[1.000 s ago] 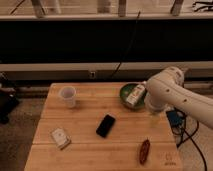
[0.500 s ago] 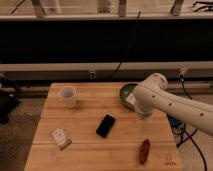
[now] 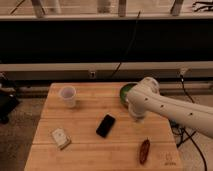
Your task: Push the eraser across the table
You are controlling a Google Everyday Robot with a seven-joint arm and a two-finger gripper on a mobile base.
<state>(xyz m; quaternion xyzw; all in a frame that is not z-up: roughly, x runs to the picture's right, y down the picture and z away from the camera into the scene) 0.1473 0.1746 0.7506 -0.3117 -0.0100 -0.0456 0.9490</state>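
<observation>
The eraser (image 3: pixel 105 125), a flat black block, lies near the middle of the light wooden table (image 3: pixel 85 155). My white arm reaches in from the right over the table's right side. Its gripper (image 3: pixel 136 114) hangs at the arm's end, to the right of the eraser and a little behind it, apart from it. The arm's bulk hides most of the gripper.
A white cup (image 3: pixel 67 96) stands at the back left. A small beige box (image 3: pixel 60 138) lies at the front left. A reddish-brown oblong item (image 3: pixel 144 150) lies at the front right. A green bowl (image 3: pixel 125 91) sits at the back right, partly behind the arm.
The arm has swung leftward over the table, bringing its end closer to the eraser and covering more of the green bowl. The eraser has not moved.
</observation>
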